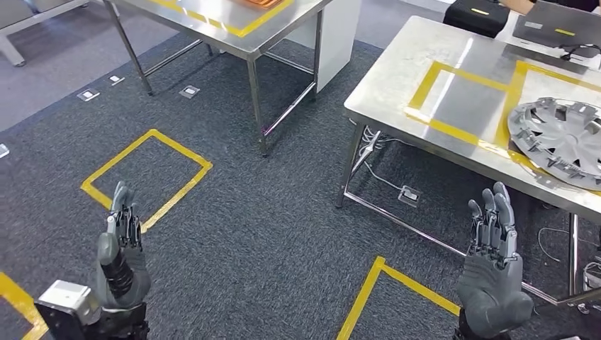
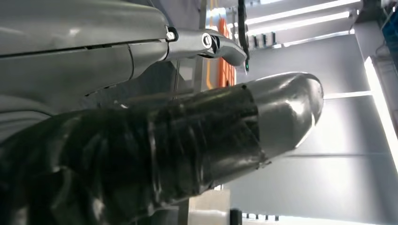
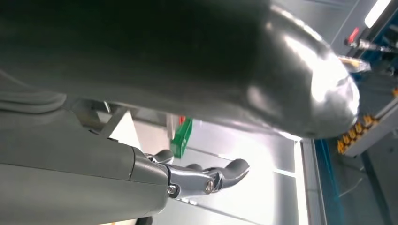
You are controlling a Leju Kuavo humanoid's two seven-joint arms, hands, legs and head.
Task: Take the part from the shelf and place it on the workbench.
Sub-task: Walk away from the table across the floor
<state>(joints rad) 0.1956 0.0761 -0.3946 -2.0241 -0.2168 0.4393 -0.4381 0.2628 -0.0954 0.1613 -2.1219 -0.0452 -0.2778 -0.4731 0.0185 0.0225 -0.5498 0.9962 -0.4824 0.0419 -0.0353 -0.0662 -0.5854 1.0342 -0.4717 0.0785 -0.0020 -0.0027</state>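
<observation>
Placing seems done: in the head view the round silver spoked wheel-cover part (image 1: 560,142) is lying on the steel workbench (image 1: 397,85) at far right, while the left hand (image 1: 122,244) and right hand (image 1: 494,273) are hovering, fingers straight, holding nothing. Wrist views are adding close thumbs (image 2: 286,110) and ceiling lights.

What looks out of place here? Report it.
Little stands out. The hubcap lies across the yellow tape marking on the workbench, running off the picture's edge. Cables trail under the bench. Both hands, left and right, are empty.
</observation>
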